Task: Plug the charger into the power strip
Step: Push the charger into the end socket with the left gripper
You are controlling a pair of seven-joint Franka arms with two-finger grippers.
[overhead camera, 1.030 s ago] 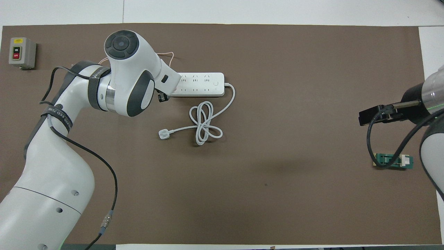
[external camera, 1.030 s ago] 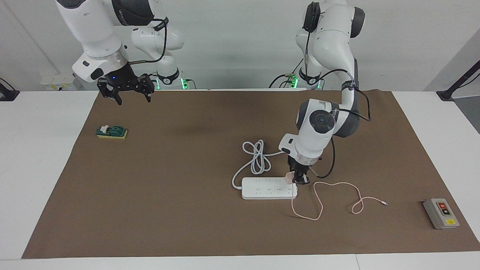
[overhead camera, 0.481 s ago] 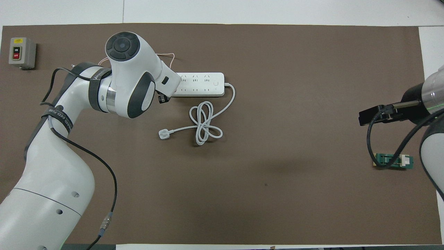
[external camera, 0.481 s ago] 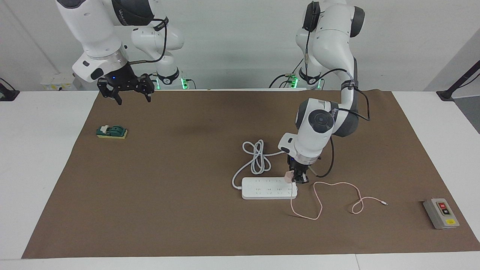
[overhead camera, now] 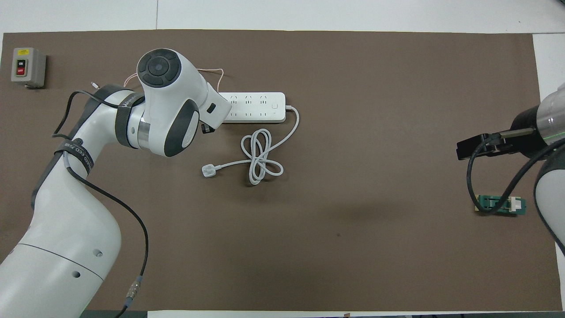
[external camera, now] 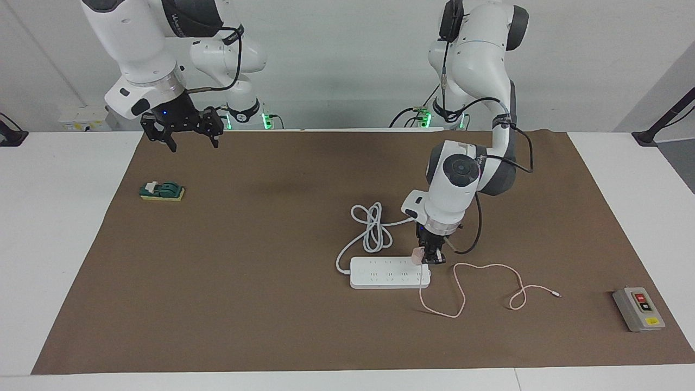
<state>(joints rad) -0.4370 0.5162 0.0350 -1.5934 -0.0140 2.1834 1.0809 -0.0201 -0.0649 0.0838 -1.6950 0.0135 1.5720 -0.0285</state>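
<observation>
From overhead, the left arm's bulky wrist covers the left gripper [external camera: 433,259], the charger [external camera: 417,255] and the end of the power strip [external camera: 389,272] toward the left arm's side, so the contact there can only be read from the facing view. In that view the left gripper points straight down, pinching the small pink charger at the strip's end, at the edge nearer the robots; whether its prongs are seated in an outlet cannot be made out. The charger's thin pink cable [external camera: 478,282] loops over the brown mat [external camera: 244,304] toward the left arm's end of the worktop [external camera: 54,271], partly hidden from above. The strip's thick white cord [overhead camera: 260,154] lies coiled nearer the robots than the strip, ending in a white plug [overhead camera: 208,171].

The right gripper [external camera: 183,136] waits with its fingers spread, raised over the right arm's end of the mat, about midway along that edge; overhead its arm is cut off by the frame edge. Under it, a small green block [external camera: 162,191] sits by the mat's edge. A grey button box [external camera: 639,309] stands near the mat's corner farthest from the robots at the left arm's end. The middle of the mat, between strip and green block, is bare.
</observation>
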